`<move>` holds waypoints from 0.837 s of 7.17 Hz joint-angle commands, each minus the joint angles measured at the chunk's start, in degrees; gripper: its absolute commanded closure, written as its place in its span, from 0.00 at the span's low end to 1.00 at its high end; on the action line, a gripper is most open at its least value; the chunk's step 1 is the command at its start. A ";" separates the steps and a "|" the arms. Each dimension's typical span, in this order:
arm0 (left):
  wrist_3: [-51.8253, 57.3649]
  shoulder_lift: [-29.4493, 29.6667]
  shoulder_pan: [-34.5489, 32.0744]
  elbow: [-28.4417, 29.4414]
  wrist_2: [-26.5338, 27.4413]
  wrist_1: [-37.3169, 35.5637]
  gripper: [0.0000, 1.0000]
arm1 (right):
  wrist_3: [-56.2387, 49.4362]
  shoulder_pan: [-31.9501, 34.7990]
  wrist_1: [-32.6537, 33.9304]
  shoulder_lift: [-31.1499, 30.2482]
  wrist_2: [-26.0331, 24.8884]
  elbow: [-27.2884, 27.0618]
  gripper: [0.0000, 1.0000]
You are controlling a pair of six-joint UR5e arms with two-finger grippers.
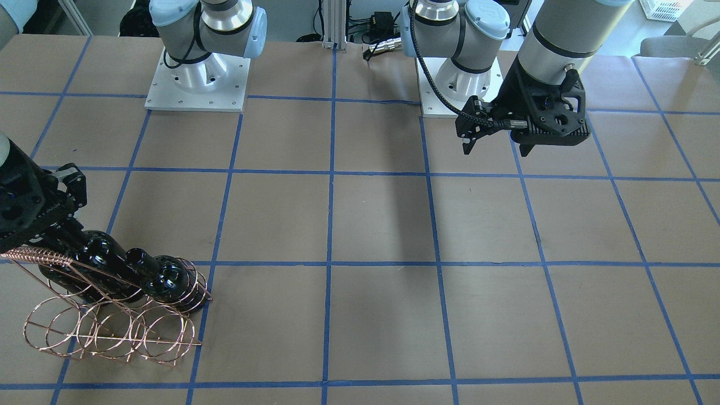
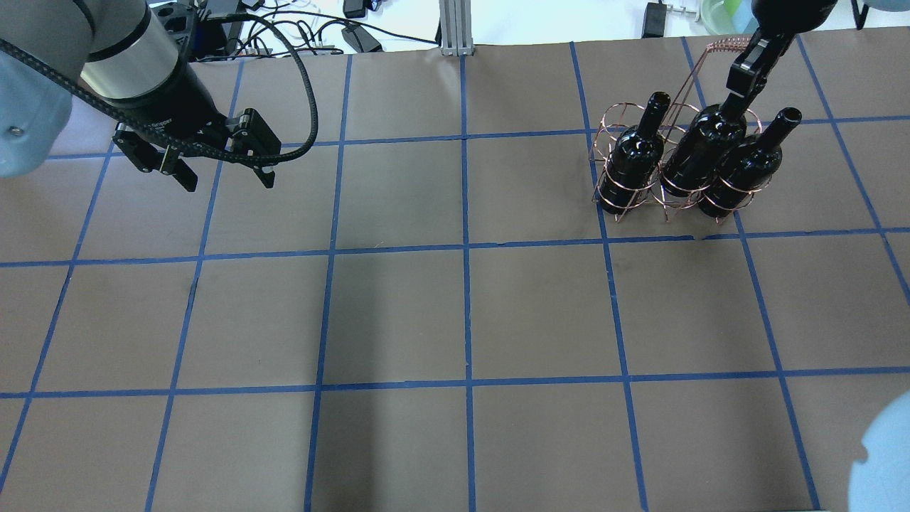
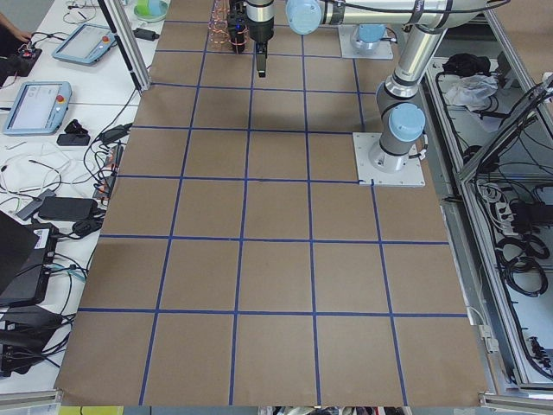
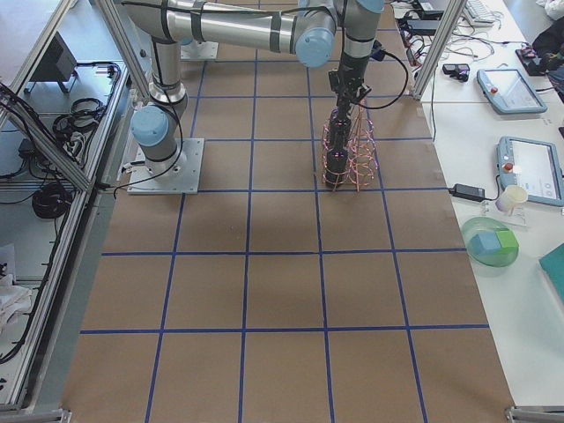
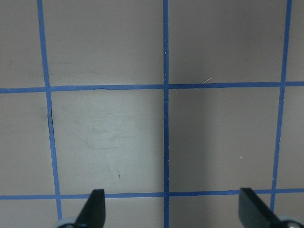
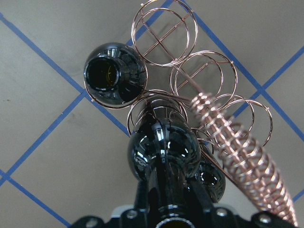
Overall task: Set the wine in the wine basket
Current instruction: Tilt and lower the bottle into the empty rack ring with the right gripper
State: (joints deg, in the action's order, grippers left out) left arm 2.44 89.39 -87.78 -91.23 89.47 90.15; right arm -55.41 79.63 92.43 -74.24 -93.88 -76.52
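The copper wire wine basket [image 2: 608, 186] stands at the far right of the table, and it also shows in the front view [image 1: 112, 332]. Three near-black wine bottles stand in its loops: left [image 2: 633, 160], middle [image 2: 700, 153], right [image 2: 746, 167]. My right gripper [image 2: 745, 75] comes down from above and is shut on the neck of the middle bottle [image 6: 164, 152], beside the twisted handle [image 6: 237, 152]. The neck is hidden by the fingers. My left gripper [image 2: 229, 181] hangs open and empty above the far left of the table, and its wrist view [image 5: 172, 204] shows only bare table.
The table [image 2: 462, 313] is brown with blue tape grid lines. Both arm bases [image 1: 197, 84] stand at the robot's edge. Cables and a metal post [image 2: 455, 28] lie beyond the far edge. Tablets and a green bowl [image 4: 492, 242] sit on a side bench.
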 commanded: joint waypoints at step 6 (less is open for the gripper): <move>0.11 0.00 0.07 0.00 0.00 -0.07 0.00 | -0.14 0.00 1.70 1.65 0.19 -0.47 0.38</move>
State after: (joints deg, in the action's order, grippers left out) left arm 2.58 89.38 -87.72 -91.23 89.47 90.09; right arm -55.57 79.63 94.11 -72.46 -93.76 -76.92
